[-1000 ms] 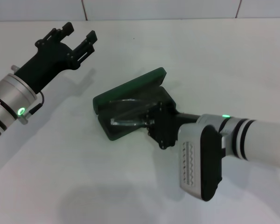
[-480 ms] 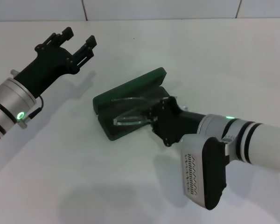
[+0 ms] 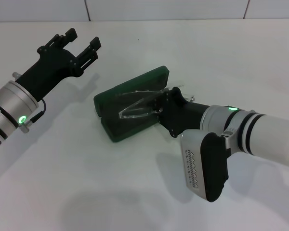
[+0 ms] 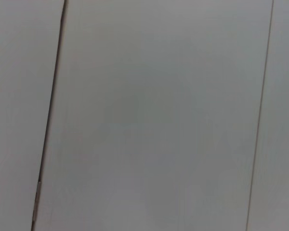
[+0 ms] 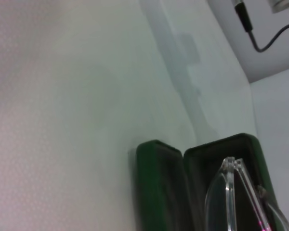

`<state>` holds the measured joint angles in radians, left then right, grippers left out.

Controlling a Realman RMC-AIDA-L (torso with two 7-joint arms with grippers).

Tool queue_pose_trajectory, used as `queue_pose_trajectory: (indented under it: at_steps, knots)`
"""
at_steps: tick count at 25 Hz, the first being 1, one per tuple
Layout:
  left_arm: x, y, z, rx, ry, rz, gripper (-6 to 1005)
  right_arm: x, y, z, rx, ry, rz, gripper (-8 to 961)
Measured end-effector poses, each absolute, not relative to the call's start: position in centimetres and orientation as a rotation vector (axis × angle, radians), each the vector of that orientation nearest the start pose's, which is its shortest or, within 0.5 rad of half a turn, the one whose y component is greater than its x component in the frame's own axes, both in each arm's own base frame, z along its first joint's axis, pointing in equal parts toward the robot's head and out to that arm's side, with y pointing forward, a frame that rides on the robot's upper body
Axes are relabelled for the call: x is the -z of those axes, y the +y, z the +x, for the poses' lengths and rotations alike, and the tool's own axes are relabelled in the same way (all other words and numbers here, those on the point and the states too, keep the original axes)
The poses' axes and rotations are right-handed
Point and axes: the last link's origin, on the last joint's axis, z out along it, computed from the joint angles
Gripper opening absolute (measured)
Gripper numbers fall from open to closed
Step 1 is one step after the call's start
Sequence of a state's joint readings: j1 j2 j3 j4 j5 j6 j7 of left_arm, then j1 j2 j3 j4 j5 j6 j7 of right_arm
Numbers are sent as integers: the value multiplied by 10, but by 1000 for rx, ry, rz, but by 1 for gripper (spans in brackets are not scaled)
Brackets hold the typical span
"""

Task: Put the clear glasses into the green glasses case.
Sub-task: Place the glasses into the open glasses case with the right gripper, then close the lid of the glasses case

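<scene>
Since the earlier frames, the right hand (image 3: 164,107) has moved mostly toward the far side of the surface (image 3: 221,62) and lifted slightly, bringing the clear glasses (image 3: 137,107) up from the case floor. The fingers of this hand are closed on the right end of the clear glasses; the lens extends from them toward the left, tilted, above the open interior of the green glasses case (image 3: 130,126). Whether any part of the glasses touches the lining cannot be determined.

In the right wrist view, the clear glasses (image 5: 236,197) appear over the inner cavity of the green glasses case (image 5: 156,187), with the case rim beside them.

The green glasses case lies open near the middle of the surface. Its base rests flat, and its lid stands tilted along the far side. The case has shifted slightly between frames.

The left hand (image 3: 81,42) hovers near the far-left corner of the surface, well apart from the case. Its fingers are spread and hold nothing. Its position is nearly unchanged.
</scene>
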<state>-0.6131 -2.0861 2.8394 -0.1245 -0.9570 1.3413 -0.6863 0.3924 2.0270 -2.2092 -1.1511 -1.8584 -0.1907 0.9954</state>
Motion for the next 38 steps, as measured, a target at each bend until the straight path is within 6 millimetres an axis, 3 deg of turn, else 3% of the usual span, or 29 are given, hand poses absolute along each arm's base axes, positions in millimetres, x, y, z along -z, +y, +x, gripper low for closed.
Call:
queue_pose_trajectory:
  at_steps: [16, 27, 32, 38]
  knots:
    - [22, 355, -279, 965, -552, -2020, 708, 131, 328, 162, 190, -1022, -2298, 116]
    - [21, 357, -280, 954, -552, -2020, 708, 125, 326, 157, 149, -986, -2287, 220]
    - [19, 356, -282, 946, -552, -2015, 707, 119, 324, 157, 119, -957, -2329, 456]
    - [19, 355, -284, 942, -556, -2013, 707, 96, 321, 162, 13, -800, -2470, 502]
